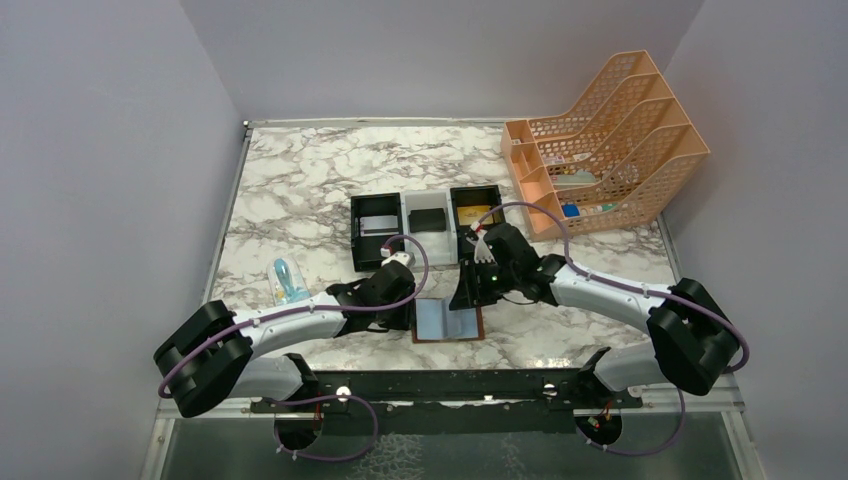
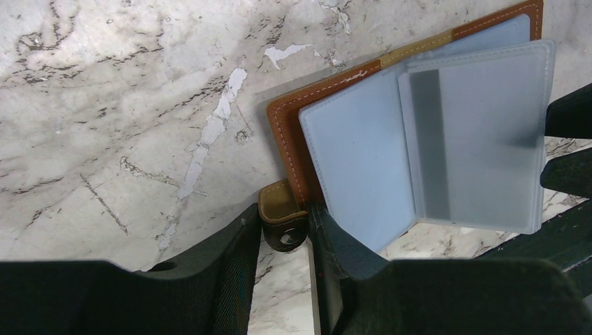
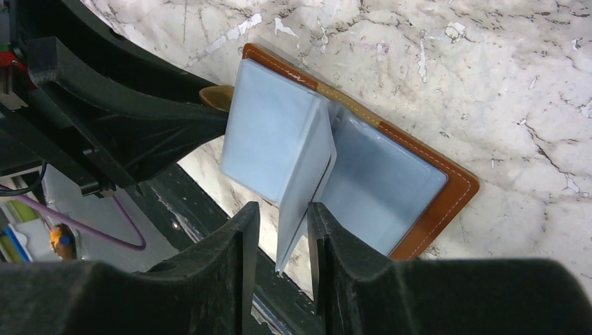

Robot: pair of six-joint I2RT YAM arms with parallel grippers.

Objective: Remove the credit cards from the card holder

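- While the left gripper (image 2: pixel 283 227) is closed on the snap tab (image 2: pixel 278 204), with the brown tab filling the narrow gap between its fingers, it pins the card holder (image 1: pixel 447 323) down from that side.
- The right gripper (image 3: pixel 283 213) has its jaws narrow around one pale blue sleeve leaf (image 3: pixel 307 174), which stands up from the spine. I cannot tell whether the leaf is truly pinched or only flanked.
- The card holder lies open and flat at the near edge of the tabletop (image 1: pixel 300 180), midway between the two arm bases, with its blue pockets facing up.
- A dark stripe (image 2: pixel 427 139) shows through the raised leaf. It is on a card inside.
- Further out, toward the middle of the tabletop, the tray (image 1: pixel 404 252) holds a grey card (image 1: pixel 376 224) in its left compartment, a black block (image 1: pixel 428 220) in the middle one, and a gold-tan card (image 1: pixel 474 213) in the right.
- Judging by the stripe, a credit card is still in the raised leaf. What is left seems to be taking that card out of its sleeve.
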